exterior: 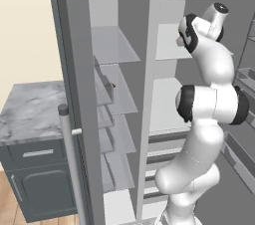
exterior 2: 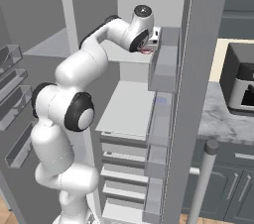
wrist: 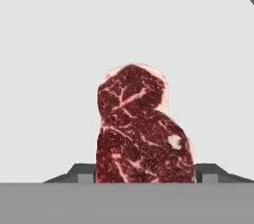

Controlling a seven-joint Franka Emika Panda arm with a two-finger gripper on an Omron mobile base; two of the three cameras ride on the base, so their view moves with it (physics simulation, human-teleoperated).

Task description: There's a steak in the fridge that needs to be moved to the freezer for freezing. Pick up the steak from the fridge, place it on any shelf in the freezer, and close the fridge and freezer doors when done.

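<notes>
The steak (wrist: pixel 141 129) is a dark red marbled slab with a pale fat edge, lying flat on a solid white upper shelf (wrist: pixel 49 69) of the fridge (exterior 2: pixel 129 109). My gripper (wrist: pixel 147 174) is shut on the steak, one finger tip pressed to each side of its near end. From the right base view, the arm reaches into the upper fridge shelf and a red sliver of the steak (exterior 2: pixel 146 50) shows under the gripper (exterior 2: pixel 153 44). The freezer (exterior: pixel 117 45), with its glassy shelves (exterior: pixel 119 89), stands open to the left of the fridge (exterior: pixel 167 104).
The freezer door (exterior: pixel 74 94) stands open at left, its bar handle (exterior: pixel 69 159) toward me. The fridge door (exterior 2: pixel 198 94) stands open at right with bins (exterior 2: pixel 163 64). A tiny reddish item (exterior: pixel 114 85) sits on a freezer shelf. Marble counters (exterior: pixel 30 109) flank the unit; a dark appliance (exterior 2: pixel 240 84) stands on the right one.
</notes>
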